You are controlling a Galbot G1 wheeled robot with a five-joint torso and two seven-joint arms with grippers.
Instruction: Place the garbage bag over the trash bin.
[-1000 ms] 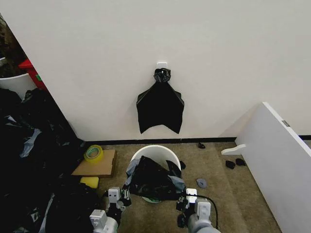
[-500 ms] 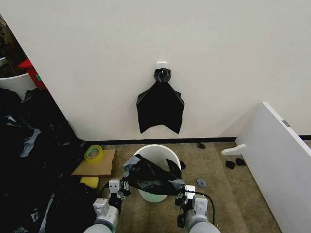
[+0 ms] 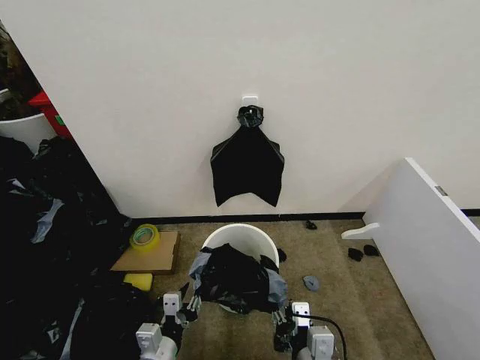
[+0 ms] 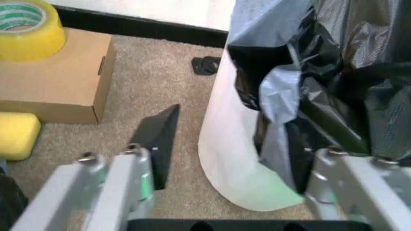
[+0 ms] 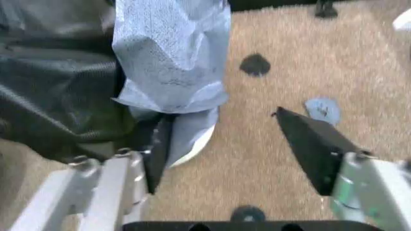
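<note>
The trash bin (image 3: 241, 232) is a round white bucket on the carpet near the wall. The garbage bag (image 3: 236, 279), black and crinkled, lies across its opening and hangs down its near side, while the far rim stays bare. My left gripper (image 3: 184, 306) sits low at the bin's near left and my right gripper (image 3: 285, 315) at its near right. In the left wrist view the left gripper (image 4: 231, 125) is open, with the bin's wall (image 4: 222, 144) and a bag fold (image 4: 282, 96) between its fingers. The right gripper (image 5: 220, 118) is open too, beside a hanging bag corner (image 5: 173, 72).
A flat black bundle (image 3: 247, 161) hangs from a wall hook above the bin. At the left are a cardboard box (image 3: 154, 259) with a yellow tape roll (image 3: 145, 236), a yellow sponge (image 3: 137, 280) and a heap of black plastic (image 3: 45, 247). A white board (image 3: 435, 247) leans at the right.
The bag was stretched between the two grippers above the bin; it has dropped onto the opening and near side. The left gripper has sunk a little, the right one has risen a little, and both have drawn back toward me.
</note>
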